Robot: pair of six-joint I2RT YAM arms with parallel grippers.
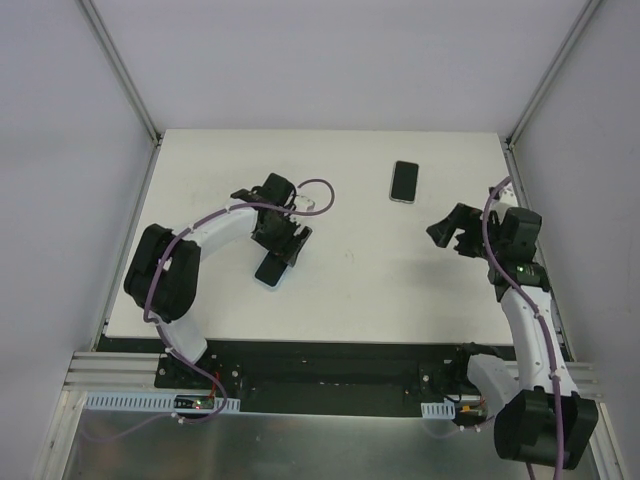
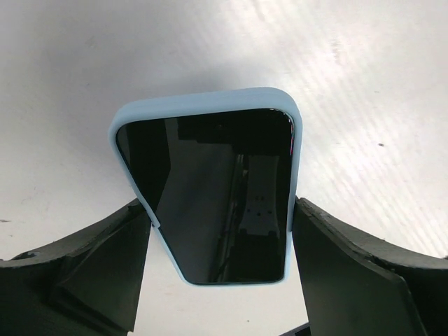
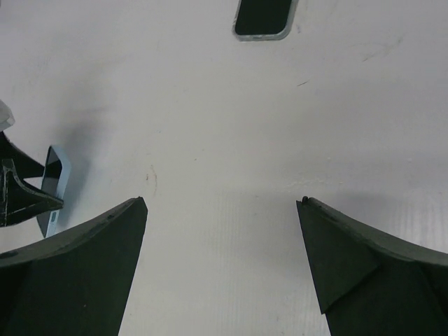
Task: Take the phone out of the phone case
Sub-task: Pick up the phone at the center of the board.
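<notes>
A dark-screened phone [image 2: 210,189] sits inside a light blue phone case [image 2: 210,99]. My left gripper [image 2: 222,210] is shut on the case's two long sides, one finger against each edge. In the top view the cased phone [image 1: 270,268] is left of centre on the table and tilted, its near end sticking out below the left gripper [image 1: 285,245]. From the right wrist it shows at the left edge as a blue case [image 3: 56,183] raised on a slant. My right gripper [image 1: 450,232] hovers over the right side of the table, its jaws [image 3: 222,203] wide open and empty.
A second dark phone [image 1: 404,181] with a pale rim lies flat at the back of the white table [image 1: 350,290], also visible at the top of the right wrist view as a phone [image 3: 262,17]. Grey walls stand close on both sides.
</notes>
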